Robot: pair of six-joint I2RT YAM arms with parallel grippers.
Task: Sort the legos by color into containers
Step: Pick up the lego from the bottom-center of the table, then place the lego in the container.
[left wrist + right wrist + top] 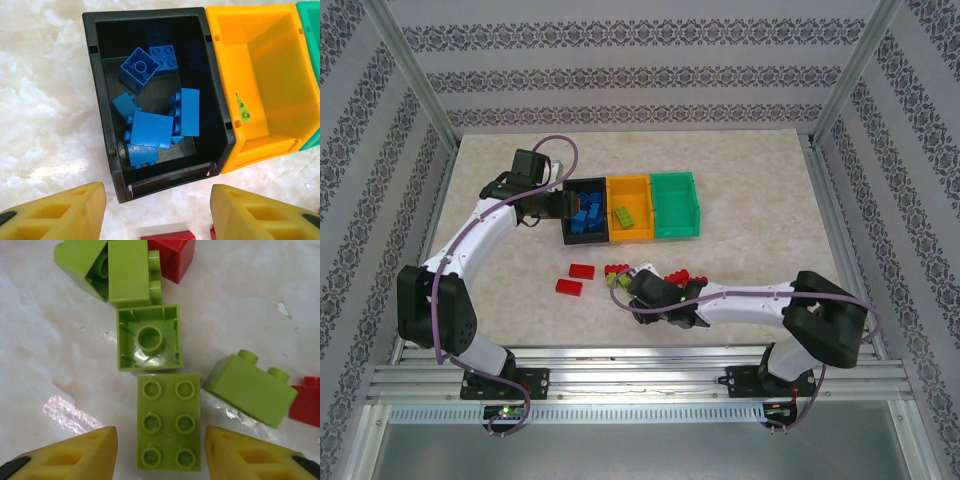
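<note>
right end effector (160, 440) | jaws spread | yellow-green lego (169, 422) between them

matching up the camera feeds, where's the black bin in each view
top view: black bin at the left end of the three-bin row, blue bricks inside.
left wrist: black bin upper centre, just beyond the open left hand.
right wrist: aimed at loose yellow-green bricks on the table.
shared landmark: the orange bin touching its right side in both.
</note>
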